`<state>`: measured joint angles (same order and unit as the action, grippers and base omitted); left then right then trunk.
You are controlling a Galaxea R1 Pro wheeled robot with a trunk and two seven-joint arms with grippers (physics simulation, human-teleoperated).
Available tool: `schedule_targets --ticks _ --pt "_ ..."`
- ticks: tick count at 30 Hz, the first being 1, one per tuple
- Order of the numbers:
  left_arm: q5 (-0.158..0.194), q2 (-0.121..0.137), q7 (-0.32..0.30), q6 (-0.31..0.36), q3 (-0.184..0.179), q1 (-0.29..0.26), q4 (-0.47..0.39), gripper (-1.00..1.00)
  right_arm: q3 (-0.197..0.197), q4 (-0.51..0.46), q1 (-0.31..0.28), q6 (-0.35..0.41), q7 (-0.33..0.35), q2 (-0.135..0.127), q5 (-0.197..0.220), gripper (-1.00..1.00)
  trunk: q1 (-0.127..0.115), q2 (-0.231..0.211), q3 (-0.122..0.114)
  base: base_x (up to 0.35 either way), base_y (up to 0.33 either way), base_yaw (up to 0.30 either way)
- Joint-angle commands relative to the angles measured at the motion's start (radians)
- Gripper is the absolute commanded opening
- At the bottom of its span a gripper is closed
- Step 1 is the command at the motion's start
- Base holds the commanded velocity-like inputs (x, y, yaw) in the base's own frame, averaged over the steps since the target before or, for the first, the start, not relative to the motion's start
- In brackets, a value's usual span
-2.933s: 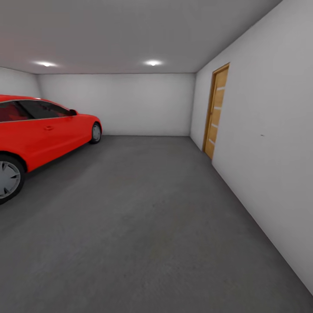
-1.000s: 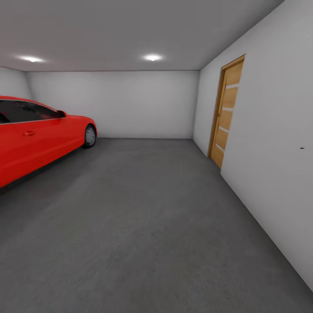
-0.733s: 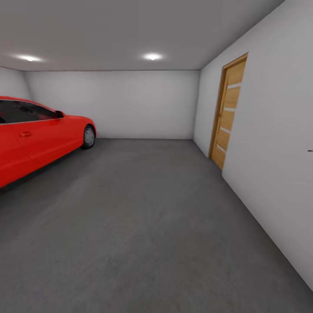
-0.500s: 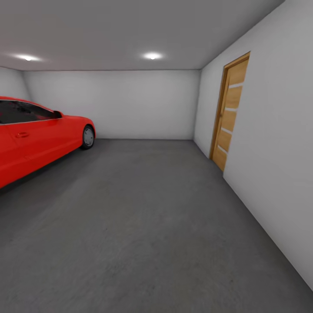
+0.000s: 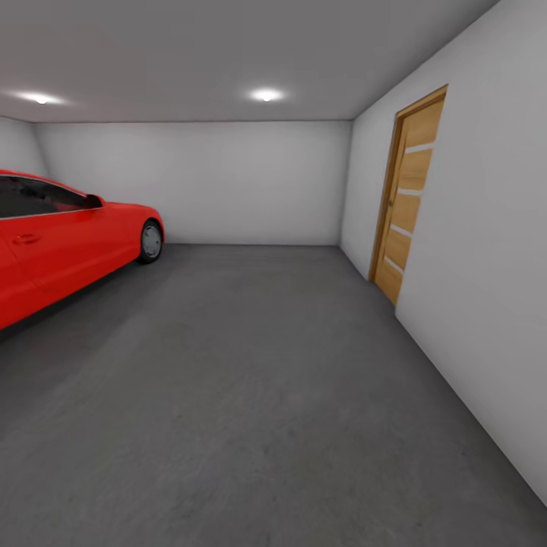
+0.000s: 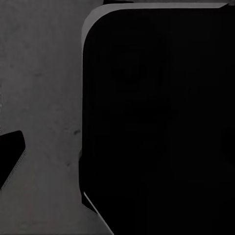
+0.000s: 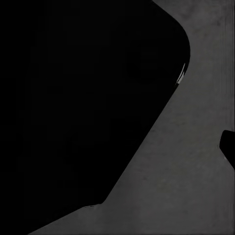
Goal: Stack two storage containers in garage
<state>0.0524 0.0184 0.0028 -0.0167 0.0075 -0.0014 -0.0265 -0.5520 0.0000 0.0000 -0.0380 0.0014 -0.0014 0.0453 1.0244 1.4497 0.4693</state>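
- The head view looks into the garage (image 5: 228, 182): white walls, two ceiling lights.
- A red car (image 5: 61, 243) stands at the left; a wood-panelled door (image 5: 409, 197) is set in the right wall.
- The dark grey floor (image 5: 243, 380) lies beneath each wrist camera, beside a black robot body (image 6: 161, 122).
- Whether either end effector is open or closed cannot be told.

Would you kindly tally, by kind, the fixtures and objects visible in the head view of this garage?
Red car: 1
Wood-panelled door: 1
Recessed ceiling lights: 2
Total: 4
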Motion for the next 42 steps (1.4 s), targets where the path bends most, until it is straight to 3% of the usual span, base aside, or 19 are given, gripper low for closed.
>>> schedule_targets --ticks 1,42 --pt "0.005 0.000 0.000 -0.002 0.000 0.000 0.000 1.00 -0.005 0.000 0.000 -0.003 0.000 0.000 0.005 1.00 0.001 0.000 0.001 0.323 0.000 0.000" --pt "0.005 0.000 0.000 -0.002 0.000 0.000 0.000 1.00 -0.005 0.000 0.000 -0.003 0.000 0.000 0.005 1.00 0.001 0.000 0.001 0.322 0.000 0.000"
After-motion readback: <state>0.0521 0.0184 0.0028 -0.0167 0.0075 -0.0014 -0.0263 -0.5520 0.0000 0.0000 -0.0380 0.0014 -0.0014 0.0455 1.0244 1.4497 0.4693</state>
